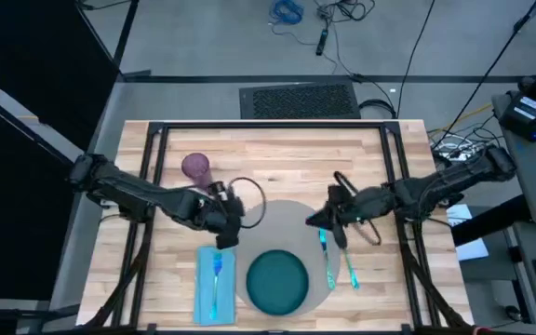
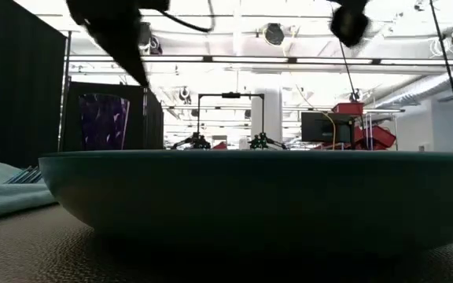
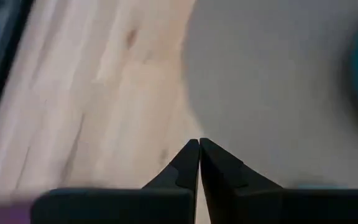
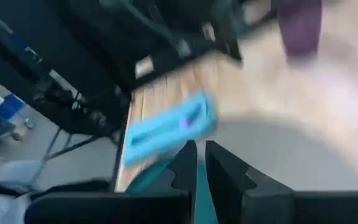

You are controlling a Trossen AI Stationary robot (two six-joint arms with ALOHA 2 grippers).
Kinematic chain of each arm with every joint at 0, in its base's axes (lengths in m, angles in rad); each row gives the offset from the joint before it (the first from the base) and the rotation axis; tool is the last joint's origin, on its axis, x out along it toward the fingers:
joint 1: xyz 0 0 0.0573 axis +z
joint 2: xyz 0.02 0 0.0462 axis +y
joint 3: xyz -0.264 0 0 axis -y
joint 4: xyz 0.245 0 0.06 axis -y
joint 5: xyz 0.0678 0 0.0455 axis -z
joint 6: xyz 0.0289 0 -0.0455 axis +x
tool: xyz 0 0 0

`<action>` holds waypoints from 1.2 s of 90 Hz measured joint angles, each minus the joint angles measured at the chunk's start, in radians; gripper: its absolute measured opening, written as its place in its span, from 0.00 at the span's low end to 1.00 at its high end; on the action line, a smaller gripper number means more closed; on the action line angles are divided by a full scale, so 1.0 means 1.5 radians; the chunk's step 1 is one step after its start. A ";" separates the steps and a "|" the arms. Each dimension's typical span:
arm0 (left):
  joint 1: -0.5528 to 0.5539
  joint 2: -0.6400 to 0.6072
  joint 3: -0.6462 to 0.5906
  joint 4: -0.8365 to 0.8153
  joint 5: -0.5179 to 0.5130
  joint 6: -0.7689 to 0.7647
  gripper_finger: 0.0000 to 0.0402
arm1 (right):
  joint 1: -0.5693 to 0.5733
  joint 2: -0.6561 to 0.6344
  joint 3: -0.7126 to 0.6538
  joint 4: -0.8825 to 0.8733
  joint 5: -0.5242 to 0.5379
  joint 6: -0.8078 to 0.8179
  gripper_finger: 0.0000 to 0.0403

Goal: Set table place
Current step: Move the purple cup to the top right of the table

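The round grey placemat (image 1: 291,223) lies on the light-wood table (image 1: 277,149), with the dark teal plate (image 1: 277,282) on its near part. A light blue napkin (image 1: 203,288) with a fork (image 1: 217,272) lies left of the plate. A knife (image 1: 327,261) and a spoon (image 1: 349,270) lie to the right. My left gripper (image 1: 226,237) is shut and hangs over the placemat's left edge (image 3: 191,118). My right gripper (image 1: 319,221) is shut, over the placemat's right part, above the knife's far end.
A purple cup (image 1: 195,167) stands on the table at the far left, behind my left arm. A black metal frame (image 1: 268,124) runs along the table's far and side edges. Bare wood shows beyond the placemat's far edge.
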 joint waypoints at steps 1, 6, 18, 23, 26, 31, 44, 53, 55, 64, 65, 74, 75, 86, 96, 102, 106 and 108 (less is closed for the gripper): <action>-0.002 -0.004 0.002 -0.017 -0.003 -0.014 0.00 | -0.004 0.000 0.000 0.008 0.000 -0.009 0.05; -0.017 -0.022 0.009 -0.087 -0.016 -0.075 0.00 | -0.024 0.000 0.000 0.045 0.000 -0.053 0.05; -0.062 -0.079 0.022 -0.227 -0.017 -0.208 0.00 | -0.060 0.000 0.000 0.108 0.000 -0.145 0.05; -0.083 -0.102 0.027 -0.276 -0.010 -0.267 0.00 | -0.071 0.000 0.001 0.115 0.000 -0.161 0.05; -0.095 -0.116 0.029 -0.304 -0.006 -0.299 0.00 | -0.077 0.000 0.001 0.115 0.000 -0.163 0.05; -0.114 -0.137 0.029 -0.347 0.008 -0.355 0.00 | -0.087 0.001 0.001 0.115 0.000 -0.161 0.05; -0.150 -0.179 0.028 -0.361 0.031 -0.492 0.00 | -0.093 0.001 0.001 0.058 -0.008 -0.093 0.05; -0.174 -0.185 0.028 -0.356 0.034 -0.562 0.00 | -0.093 0.000 0.001 -0.027 -0.074 0.001 0.05; -0.179 -0.185 0.028 -0.353 0.037 -0.568 0.00 | -0.092 0.000 0.001 -0.048 -0.093 0.021 0.05; -0.201 -0.173 0.028 -0.340 0.049 -0.555 0.00 | -0.085 0.000 0.001 -0.149 -0.174 0.073 0.05; -0.202 -0.170 0.027 -0.337 0.049 -0.548 0.00 | -0.082 0.000 0.001 -0.159 -0.178 0.076 0.05; -0.203 -0.148 0.027 -0.300 0.014 -0.490 0.00 | -0.058 0.000 0.000 -0.231 -0.188 0.098 0.05; -0.203 -0.146 0.027 -0.295 0.006 -0.483 0.00 | -0.054 0.000 0.000 -0.236 -0.188 0.099 0.05; -0.187 -0.124 0.027 -0.222 -0.129 -0.345 0.00 | -0.012 0.003 0.000 -0.269 -0.143 0.101 0.05; -0.134 -0.106 0.027 -0.146 -0.223 -0.202 0.00 | 0.012 0.010 0.000 -0.266 -0.119 0.093 0.05; -0.084 -0.105 0.026 -0.123 -0.251 -0.145 0.00 | 0.016 0.019 0.000 -0.266 -0.116 0.085 0.05; -0.045 -0.107 0.026 -0.112 -0.264 -0.110 0.00 | 0.016 0.025 0.000 -0.266 -0.116 0.088 0.05; -0.023 -0.109 0.026 -0.108 -0.268 -0.088 0.00 | 0.016 0.027 0.000 -0.265 -0.116 0.092 0.05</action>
